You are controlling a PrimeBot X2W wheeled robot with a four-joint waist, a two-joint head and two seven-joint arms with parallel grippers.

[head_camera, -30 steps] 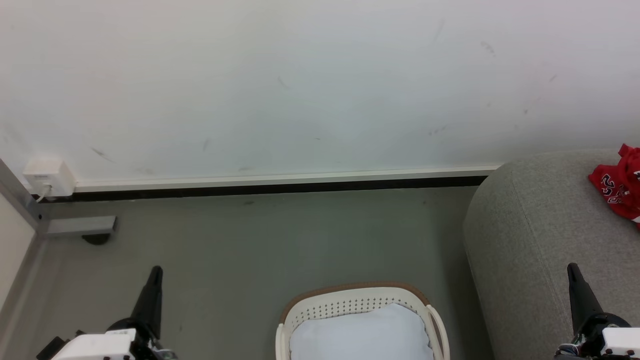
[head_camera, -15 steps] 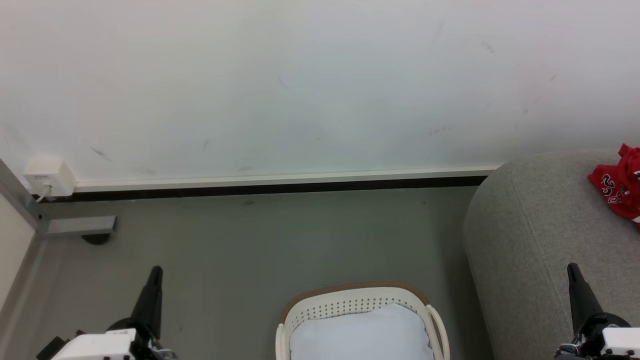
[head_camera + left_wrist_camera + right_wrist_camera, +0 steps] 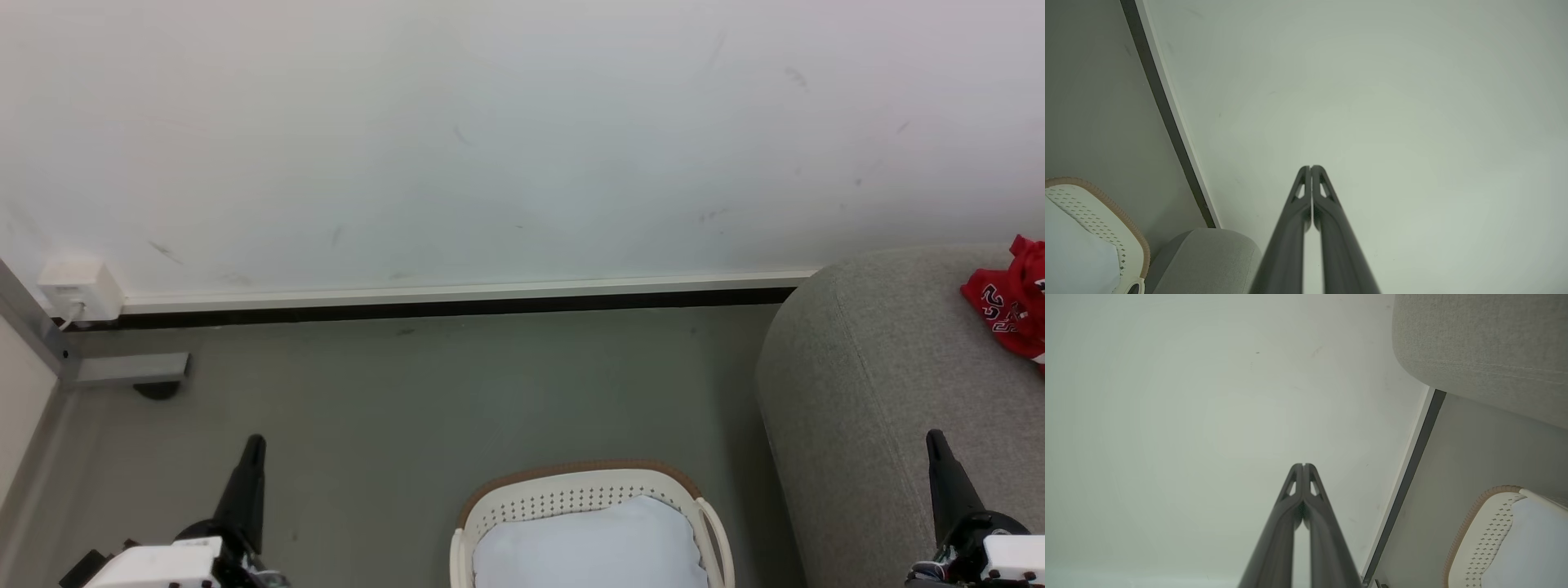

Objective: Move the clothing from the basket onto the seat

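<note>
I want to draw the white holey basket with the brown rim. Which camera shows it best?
The head view: the brown-rimmed white perforated plastic basket shows its whole width, pale cloth inside. Each wrist view catches one rounded corner.

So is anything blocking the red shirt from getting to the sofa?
Nothing visible does: the red jersey already lies on the grey sofa. The basket holds just a pale cloth.

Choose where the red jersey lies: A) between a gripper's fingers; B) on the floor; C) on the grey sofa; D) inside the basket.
C: the red jersey rests on top of the grey sofa, while the basket holds a pale cloth.
</note>
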